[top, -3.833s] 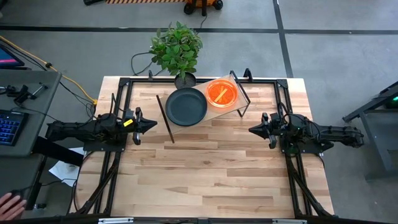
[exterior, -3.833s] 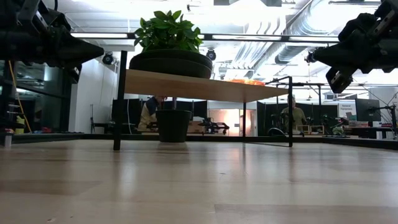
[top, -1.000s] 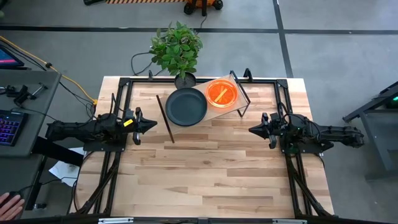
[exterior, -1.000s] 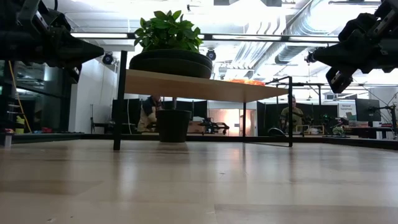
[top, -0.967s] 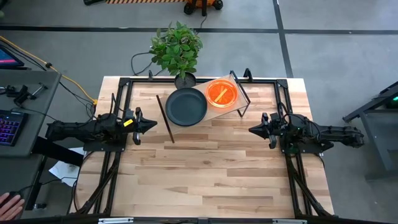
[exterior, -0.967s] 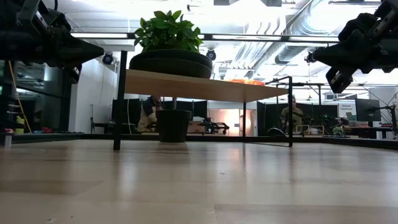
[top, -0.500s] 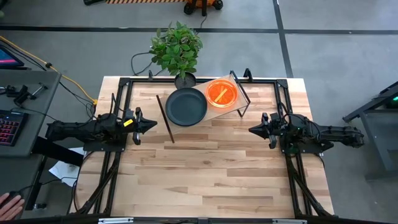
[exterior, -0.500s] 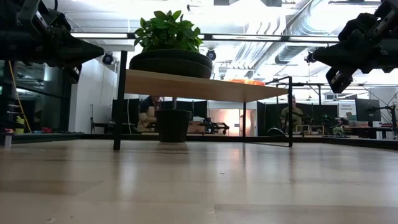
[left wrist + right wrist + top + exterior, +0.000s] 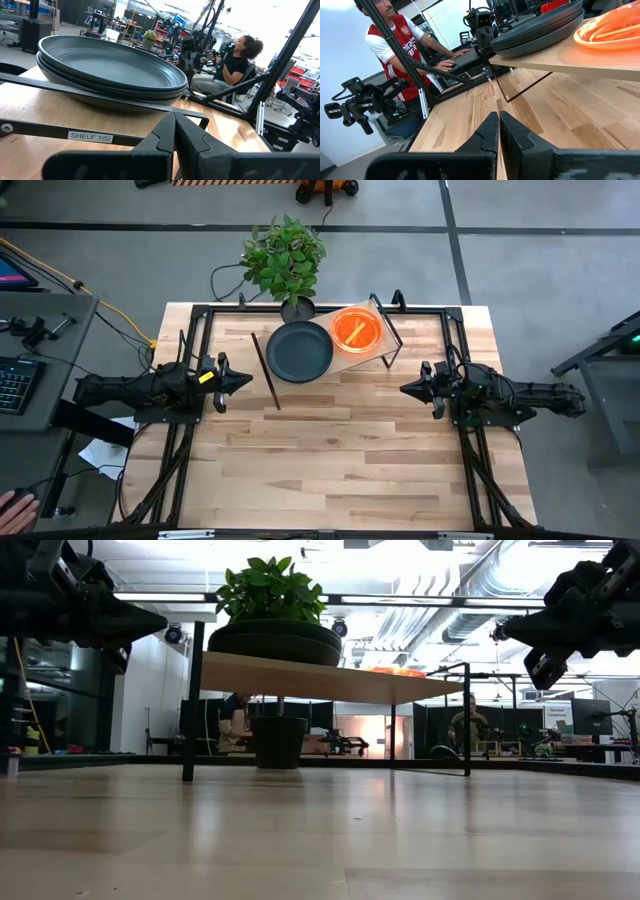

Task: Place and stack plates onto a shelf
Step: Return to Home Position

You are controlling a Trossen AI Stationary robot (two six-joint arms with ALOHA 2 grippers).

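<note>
1 dark stack (image 9: 300, 351), 1 orange stack (image 9: 355, 329), count in each unclear.

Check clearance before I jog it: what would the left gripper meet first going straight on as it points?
The left gripper would probably hit the shelf at its near end, with the stacked dark grey plates just behind. Whether it would pass over instead is unclear.

We are standing in a robotics lab: bare ducts (image 9: 440, 602) are running across the ceiling, a black frame (image 9: 250, 308) is ringing the tabletop (image 9: 330, 450), a keyboard (image 9: 15, 387) is sitting on a side desk (image 9: 55, 340), a person (image 9: 235, 62) is sitting among equipment stands (image 9: 194, 50), and the shelf (image 9: 35, 102) is carrying a printed number label (image 9: 90, 136).
</note>
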